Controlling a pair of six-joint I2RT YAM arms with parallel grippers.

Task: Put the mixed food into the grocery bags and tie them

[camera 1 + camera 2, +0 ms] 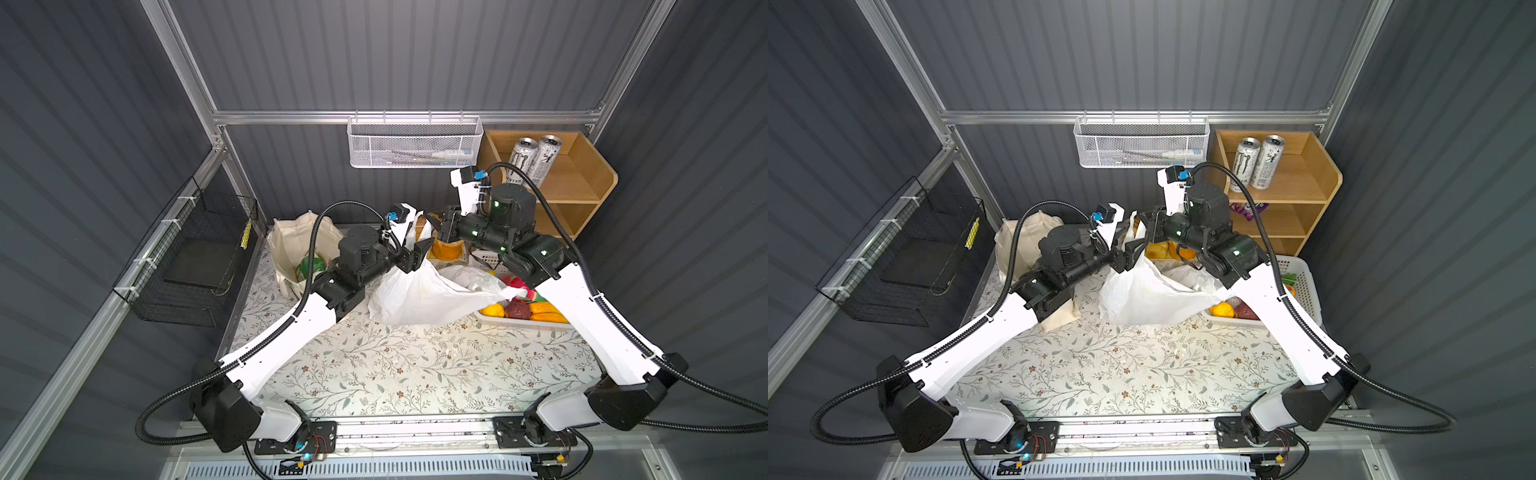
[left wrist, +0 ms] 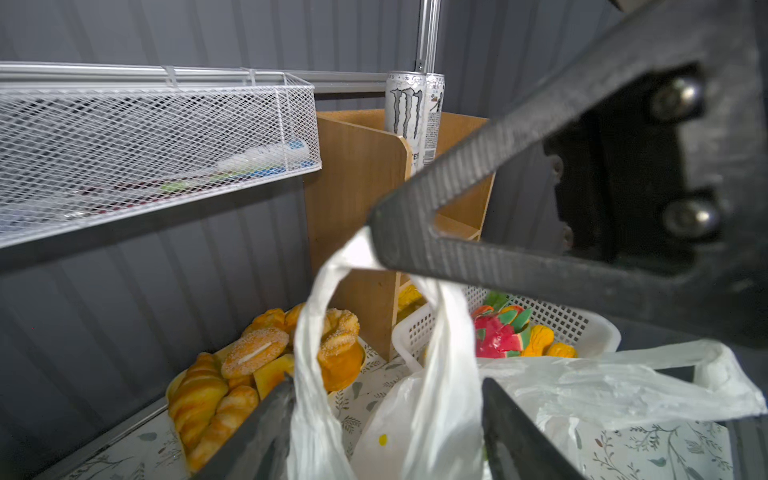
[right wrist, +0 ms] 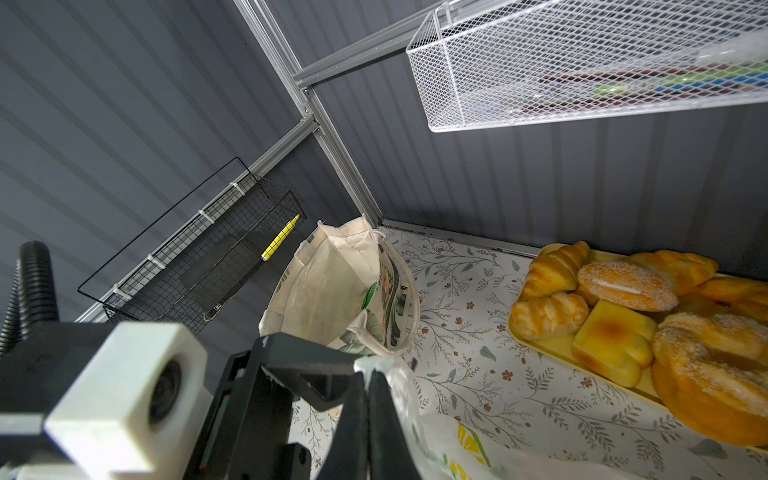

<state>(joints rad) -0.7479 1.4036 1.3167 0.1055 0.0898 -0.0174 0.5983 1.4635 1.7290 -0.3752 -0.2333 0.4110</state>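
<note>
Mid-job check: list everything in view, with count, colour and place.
thin white plastic carrier bag: one, white, mid-table
cream canvas tote bag: one, cream, back left, open
white perforated plastic basket: one, white, right side
plastic toy produce: several, red, yellow, orange, in that basket
golden-brown bread rolls: several, on yellow tray, back middle
silver-white drink cans: two, atop wooden shelf, back right
white mesh wall basket: one, back rail
black wire basket: one, left wall
left pincer: open, astride the bag's handle loop
right pincer: shut on that handle loop
</note>
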